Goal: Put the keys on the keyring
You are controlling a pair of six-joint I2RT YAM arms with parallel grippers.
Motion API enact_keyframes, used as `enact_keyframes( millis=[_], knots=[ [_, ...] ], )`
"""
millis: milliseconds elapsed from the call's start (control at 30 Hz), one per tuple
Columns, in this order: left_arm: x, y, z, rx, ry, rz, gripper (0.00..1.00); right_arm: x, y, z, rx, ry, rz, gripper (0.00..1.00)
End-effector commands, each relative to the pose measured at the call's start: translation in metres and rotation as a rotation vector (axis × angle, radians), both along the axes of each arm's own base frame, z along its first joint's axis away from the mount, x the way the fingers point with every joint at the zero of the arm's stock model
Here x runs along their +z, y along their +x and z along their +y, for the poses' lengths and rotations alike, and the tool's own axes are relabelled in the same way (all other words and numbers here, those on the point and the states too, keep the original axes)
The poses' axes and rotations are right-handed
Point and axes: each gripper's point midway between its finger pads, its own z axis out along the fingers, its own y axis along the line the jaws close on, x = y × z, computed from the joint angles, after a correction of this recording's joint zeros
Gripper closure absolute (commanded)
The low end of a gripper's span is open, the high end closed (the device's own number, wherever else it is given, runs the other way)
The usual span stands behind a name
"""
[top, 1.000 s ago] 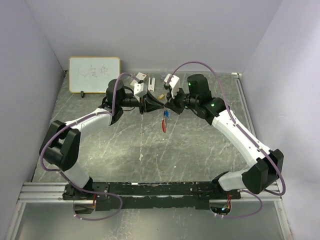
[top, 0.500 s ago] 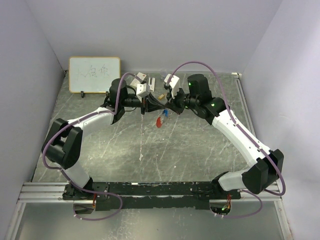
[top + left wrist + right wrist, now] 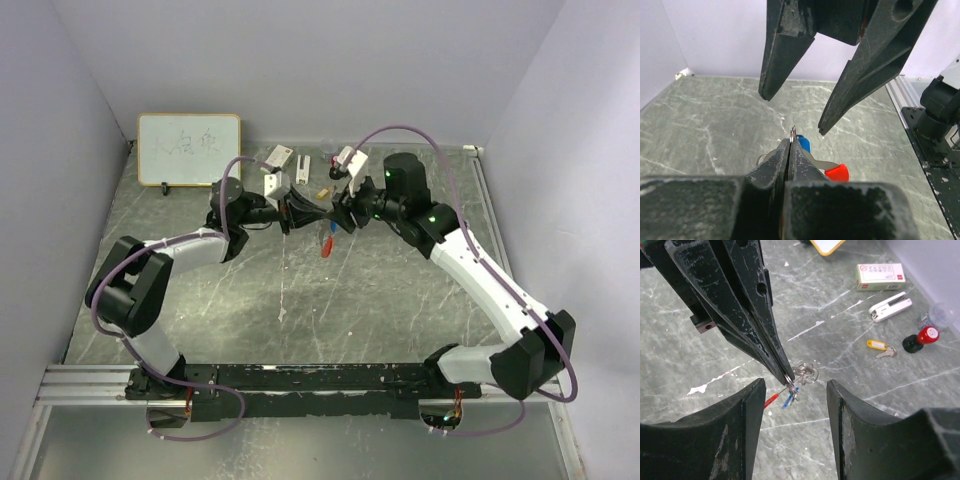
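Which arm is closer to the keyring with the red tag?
Left. The left gripper has its jaws shut on the keyring, pinching its metal loop. The right gripper is just beside it, jaws open on either side, apparently not touching.

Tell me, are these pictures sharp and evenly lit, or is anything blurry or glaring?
Top external view: soft, even light, faint shadows, mild sheen on the table; the keys are too small to resolve. Left wrist view: the left gripper, close to the lens, is blurred, while the table beyond is sharper. Right wrist view: the keyring is crisp at centre.
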Motion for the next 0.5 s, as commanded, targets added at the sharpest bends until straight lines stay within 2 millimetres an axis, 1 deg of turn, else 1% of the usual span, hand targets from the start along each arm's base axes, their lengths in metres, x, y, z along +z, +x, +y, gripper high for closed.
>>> enact_keyframes(
  millis=[0,33,67,133,167,200,267,333,400,467],
  knots=[
    [0.035,-0.001,0.007,0.017,-0.146,-0.063,0.93,0.031,0.002,-0.011,-0.047,0.102,-0.093,0.48],
    [0.038,-0.002,0.01,0.012,-0.168,-0.056,0.93,0.033,0.001,-0.011,-0.045,0.113,-0.1,0.49],
    [0.04,-0.004,0.013,-0.004,-0.186,-0.037,0.93,0.035,0.005,-0.017,-0.06,0.123,-0.106,0.51],
    [0.045,-0.005,0.02,-0.038,-0.22,-0.03,0.93,0.037,0.007,-0.021,-0.067,0.138,-0.108,0.63],
    [0.042,-0.006,0.022,-0.061,-0.232,-0.011,0.93,0.037,0.008,-0.022,-0.071,0.148,-0.113,0.69],
    [0.049,-0.01,0.025,-0.086,-0.257,-0.025,0.93,0.039,0.008,-0.022,-0.074,0.158,-0.117,0.72],
    [0.05,-0.011,0.03,-0.12,-0.282,-0.019,0.93,0.041,0.009,-0.023,-0.074,0.169,-0.12,0.74],
    [0.049,-0.011,0.03,-0.124,-0.279,-0.02,0.93,0.041,0.006,-0.021,-0.052,0.174,-0.117,0.75],
    [0.049,-0.012,0.031,-0.121,-0.278,-0.028,0.93,0.041,0.005,-0.018,-0.035,0.183,-0.112,0.74],
    [0.051,-0.012,0.032,-0.118,-0.282,-0.031,0.93,0.039,0.002,-0.015,-0.007,0.189,-0.104,0.7]
  ],
)
